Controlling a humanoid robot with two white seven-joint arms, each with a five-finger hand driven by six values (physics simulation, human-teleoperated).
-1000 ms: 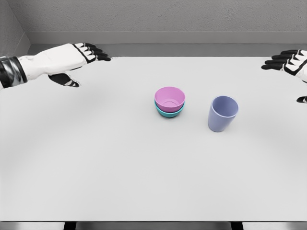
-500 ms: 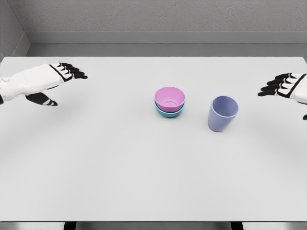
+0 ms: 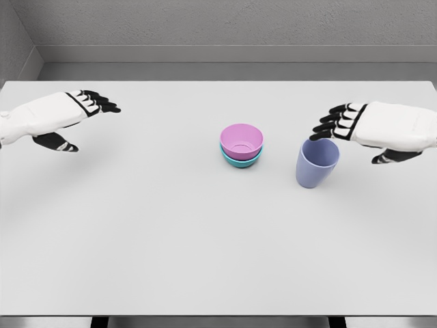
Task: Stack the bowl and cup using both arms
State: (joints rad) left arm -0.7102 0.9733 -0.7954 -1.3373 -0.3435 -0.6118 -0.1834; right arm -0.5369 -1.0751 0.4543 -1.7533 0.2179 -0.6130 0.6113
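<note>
From the head camera, a pink bowl (image 3: 242, 140) sat nested inside a teal bowl (image 3: 240, 160) near the middle of the white table (image 3: 171, 239), only the teal rim and lower wall showing beneath it. Just to the right stood a lavender cup (image 3: 316, 162), upright and slightly tapered toward its base, its mouth open and its inside bare. Cup and bowls were near each other but apart.

The right hand (image 3: 372, 128) hung over the back of the cup's rim, white palm casing turned up, dark fingers (image 3: 332, 123) extended and loosely spread across it, the thumb tucked below; it held nothing, and whether a fingertip touched the rim could not be told. The left hand (image 3: 58, 117) hovered at the table's left side, well apart from the bowls, fingers stretched flat and empty.

The tabletop was plain and matte, its near edge showing dark legs beneath. Behind it rose a grey textured wall (image 3: 232, 27) with a pale ledge.
</note>
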